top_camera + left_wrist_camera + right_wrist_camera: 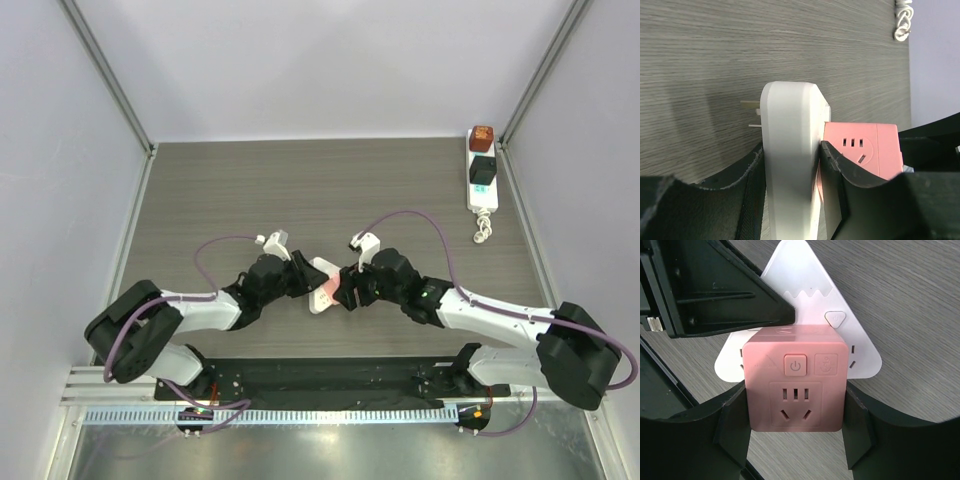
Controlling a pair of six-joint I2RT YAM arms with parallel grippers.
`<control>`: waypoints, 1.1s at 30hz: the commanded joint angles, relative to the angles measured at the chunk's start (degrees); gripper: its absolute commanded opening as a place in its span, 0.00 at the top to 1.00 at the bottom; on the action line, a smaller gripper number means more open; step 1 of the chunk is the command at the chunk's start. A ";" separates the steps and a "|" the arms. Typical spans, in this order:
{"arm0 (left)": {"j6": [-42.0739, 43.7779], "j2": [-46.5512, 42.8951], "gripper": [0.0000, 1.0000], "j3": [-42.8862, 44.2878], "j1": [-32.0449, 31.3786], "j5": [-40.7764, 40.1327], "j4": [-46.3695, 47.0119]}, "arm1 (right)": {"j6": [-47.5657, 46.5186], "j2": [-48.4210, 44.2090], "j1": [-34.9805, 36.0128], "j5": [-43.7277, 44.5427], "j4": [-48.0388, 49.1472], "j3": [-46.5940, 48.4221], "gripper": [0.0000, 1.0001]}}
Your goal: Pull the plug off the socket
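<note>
A long white power strip (481, 197), lies at the far right back with its knotted cord (483, 230). A brown cube (482, 137) and a black cube (483, 169) sit plugged on it. Neither gripper is near it. At the table's middle, my left gripper (305, 280) is shut edge-on on the socket, a white triangular plate (790, 115), whose metal prongs (751, 105) point left. My right gripper (795, 410) is shut on the sides of a pink cube plug (795, 380). The cube sits flush against the plate's face (810, 290).
The knotted cord also shows in the left wrist view (902, 20) at the top right. Grey walls with metal posts close the table's left, right and back. The left gripper's black fingers (715, 290) fill the upper left of the right wrist view.
</note>
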 commanded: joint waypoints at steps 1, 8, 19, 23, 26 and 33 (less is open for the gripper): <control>7.35 -0.96 1.00 -0.08 -1.65 -7.13 -12.77 | 6.75 -1.45 0.09 -1.12 5.48 -1.86 0.99; 7.09 2.02 1.00 -2.72 -1.74 -6.95 -8.30 | 5.71 -8.48 0.09 0.46 14.90 -10.56 0.99; 6.47 3.78 1.00 -4.39 -1.65 -8.09 -2.58 | 6.05 -12.88 0.18 1.95 17.44 -14.95 0.99; 5.60 4.58 1.00 -5.09 -1.65 -9.85 -1.80 | 9.73 -12.71 0.09 4.67 21.31 -17.07 0.99; 5.15 4.67 1.00 -5.71 -1.65 -10.82 -1.52 | 12.20 -11.65 0.10 6.95 20.27 -16.63 0.99; 4.98 4.23 1.00 -6.32 -1.74 -13.37 -2.84 | 18.62 -8.58 0.09 6.71 11.74 -11.27 0.99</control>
